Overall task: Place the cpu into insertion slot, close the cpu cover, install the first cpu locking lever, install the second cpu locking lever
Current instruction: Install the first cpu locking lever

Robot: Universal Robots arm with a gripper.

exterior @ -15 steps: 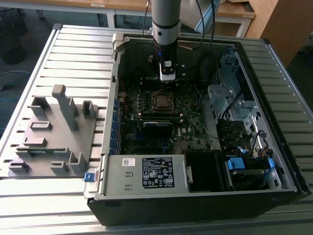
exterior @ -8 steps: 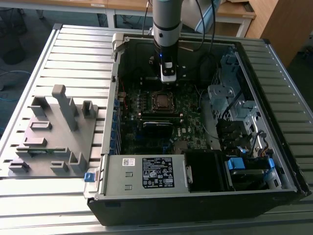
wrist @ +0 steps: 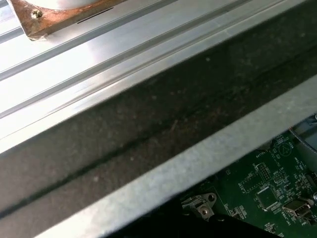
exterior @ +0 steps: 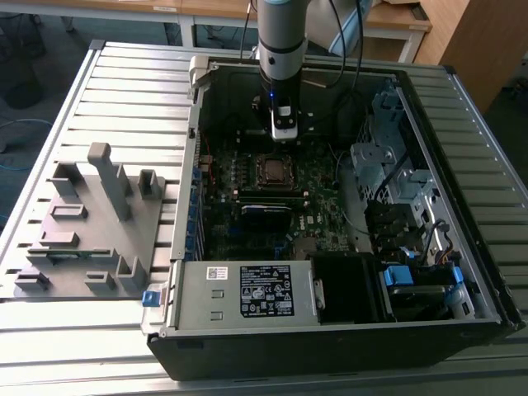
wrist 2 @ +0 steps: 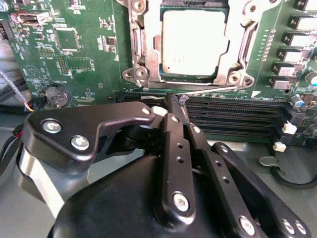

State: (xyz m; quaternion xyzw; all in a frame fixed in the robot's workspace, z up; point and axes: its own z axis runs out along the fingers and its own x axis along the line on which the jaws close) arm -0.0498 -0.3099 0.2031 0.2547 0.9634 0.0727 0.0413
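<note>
Your gripper (wrist 2: 177, 101) just beside the cpu (wrist 2: 195, 42), jaws together at a thin lever wire (wrist 2: 213, 91), cpu seated under the cpu cover (wrist 2: 152, 44), on the green motherboard (wrist 2: 89, 49)

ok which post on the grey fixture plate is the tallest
The narrow post at the middle-back of the grey fixture plate; it stands well above the short blocks around it.

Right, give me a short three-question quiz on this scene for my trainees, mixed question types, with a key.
1. True or false: the gripper holds the cpu in its jaws.
2. The gripper's tip is nearest: A) the memory slots; B) the power supply; C) the grey fixture plate.
3. What colour is the motherboard?
Key: 1 false; 2 A; 3 green.
</note>
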